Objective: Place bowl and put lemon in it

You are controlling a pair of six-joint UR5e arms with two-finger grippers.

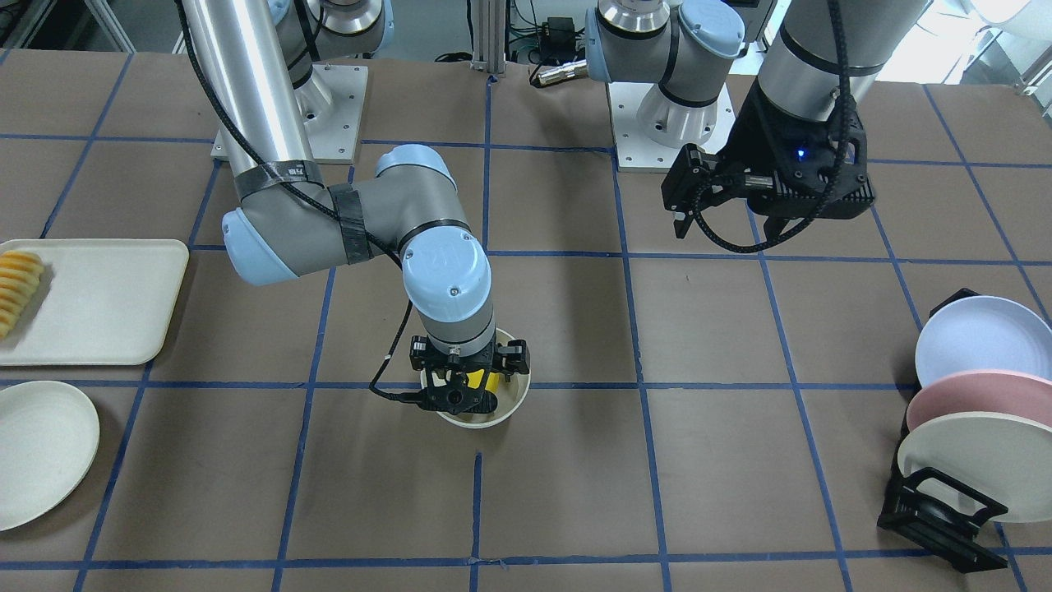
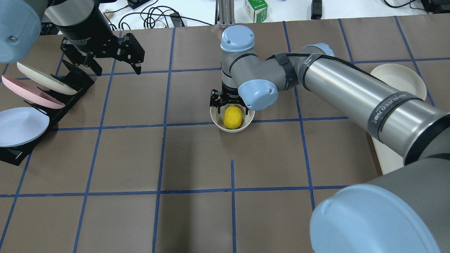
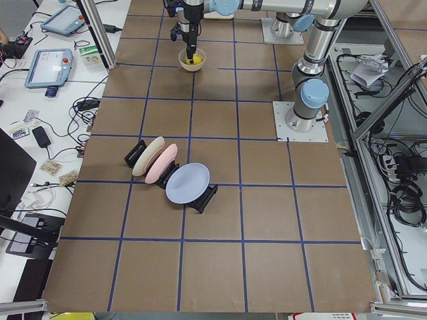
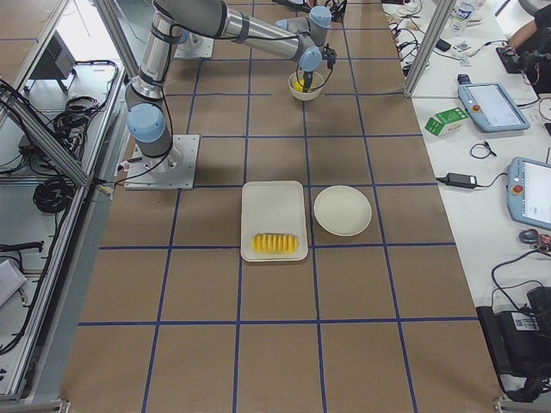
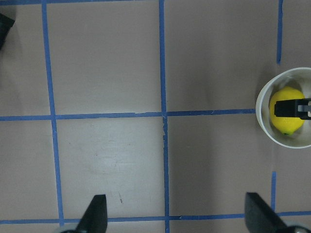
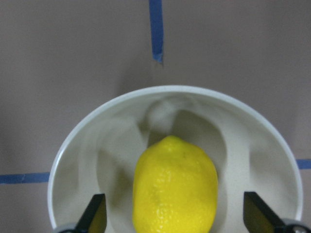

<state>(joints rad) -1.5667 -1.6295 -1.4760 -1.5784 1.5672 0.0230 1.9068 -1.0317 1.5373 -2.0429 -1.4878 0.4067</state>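
Note:
The cream-white bowl [image 2: 215,121] stands upright near the middle of the table. The yellow lemon [image 2: 232,117] lies inside it. My right gripper [image 2: 232,109] hangs straight down over the bowl, open. In the right wrist view its fingertips [image 6: 97,213] stand wide on either side of the lemon [image 6: 175,189], apart from it, within the bowl's rim [image 6: 97,131]. My left gripper [image 2: 117,66] is open and empty, raised over the table near the plate rack. Its wrist view shows the bowl [image 5: 265,126] and lemon [image 5: 284,104] at the right edge.
A black rack with a cream, a pink and a lilac plate [image 2: 24,91] stands on my left. On my right are a cream tray [image 1: 90,300] with a striped yellow-orange food item [image 1: 18,288] and a flat cream plate [image 1: 41,448].

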